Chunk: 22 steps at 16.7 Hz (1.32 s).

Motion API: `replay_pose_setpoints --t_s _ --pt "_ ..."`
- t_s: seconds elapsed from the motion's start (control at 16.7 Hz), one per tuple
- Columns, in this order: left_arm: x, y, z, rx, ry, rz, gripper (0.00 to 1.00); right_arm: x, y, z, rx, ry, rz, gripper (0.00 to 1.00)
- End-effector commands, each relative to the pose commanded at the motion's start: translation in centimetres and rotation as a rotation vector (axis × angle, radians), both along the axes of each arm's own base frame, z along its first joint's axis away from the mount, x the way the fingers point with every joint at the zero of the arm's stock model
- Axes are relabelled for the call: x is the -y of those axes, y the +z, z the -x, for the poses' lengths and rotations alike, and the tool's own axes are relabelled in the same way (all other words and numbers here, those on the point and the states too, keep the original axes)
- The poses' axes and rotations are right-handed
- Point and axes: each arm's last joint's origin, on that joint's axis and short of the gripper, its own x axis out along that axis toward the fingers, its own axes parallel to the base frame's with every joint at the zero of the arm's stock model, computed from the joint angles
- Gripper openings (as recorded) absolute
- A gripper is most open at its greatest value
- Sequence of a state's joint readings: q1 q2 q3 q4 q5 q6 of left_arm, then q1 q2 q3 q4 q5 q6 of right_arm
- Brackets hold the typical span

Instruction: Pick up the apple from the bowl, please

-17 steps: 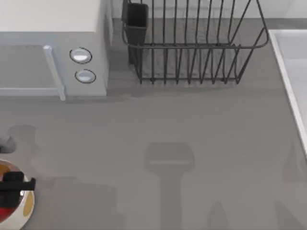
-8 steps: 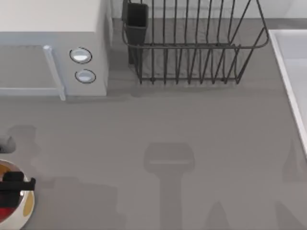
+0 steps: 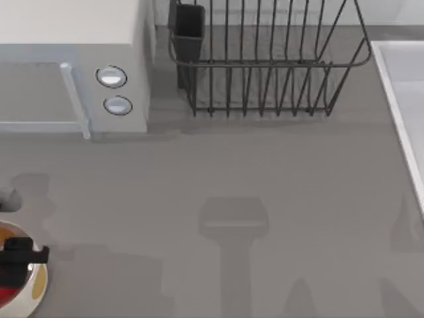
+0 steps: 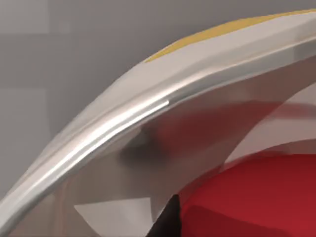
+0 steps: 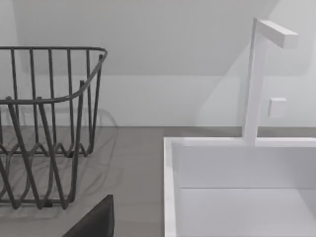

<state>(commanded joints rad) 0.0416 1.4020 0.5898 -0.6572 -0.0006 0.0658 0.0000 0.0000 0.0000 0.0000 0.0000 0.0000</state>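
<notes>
The left tool [image 3: 16, 255] hangs over the bowl [image 3: 36, 285] at the table's [image 3: 265, 172] near-left edge, the apple [image 4: 261, 197] inside beneath it; I cannot tell its grip. Farther back stand a microwave [image 3: 73, 66] and a dish rack [image 3: 265, 59], with a sink [image 5: 237, 187] on the right.

The matte black, blocky left gripper [image 3: 20, 255] is showing a squared crossbar with a short stub at one end — plain and unmarked. A dark, pointed fingertip [image 4: 168, 222] is tapering to a narrow edge.

Even, bright light; soft shadows on the counter [image 3: 265, 172]; bowl rim [image 4: 113, 123] glares.
</notes>
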Motion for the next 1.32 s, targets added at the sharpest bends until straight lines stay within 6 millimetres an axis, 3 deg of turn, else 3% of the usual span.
replay_pose_setpoints --t_s 0.18,0.36,0.48,0.66,0.84,1.02,1.14,1.32 --pt "0.0 0.7 -0.5 -0.006 0.000 0.000 0.00 0.0 0.0 0.0 0.000 0.000 0.000 1.00" --pt "-0.1 3.4 -2.0 -0.017 0.000 0.001 0.00 0.0 0.0 0.0 0.000 0.000 0.000 1.00" --pt "-0.1 6.5 -3.2 -0.023 0.000 0.001 0.00 0.0 0.0 0.0 0.000 0.000 0.000 1.00" --pt "-0.1 12.8 -3.9 -0.038 -0.001 0.001 0.00 0.0 0.0 0.0 0.000 0.000 0.000 1.00" --pt "-0.1 19.0 -2.9 -0.036 -0.001 0.001 0.00 0.0 0.0 0.0 0.000 0.000 0.000 1.00" --pt "0.0 23.2 -1.1 -0.015 0.000 0.000 0.00 0.0 0.0 0.0 0.000 0.000 0.000 1.00" --pt "0.0 24.7 -0.2 -0.003 0.000 0.000 0.00 0.0 0.0 0.0 0.000 0.000 0.000 1.00" --pt "0.0 25.0 0.0 0.000 0.000 0.000 0.00 0.0 0.0 0.0 0.000 0.000 0.000 1.00"
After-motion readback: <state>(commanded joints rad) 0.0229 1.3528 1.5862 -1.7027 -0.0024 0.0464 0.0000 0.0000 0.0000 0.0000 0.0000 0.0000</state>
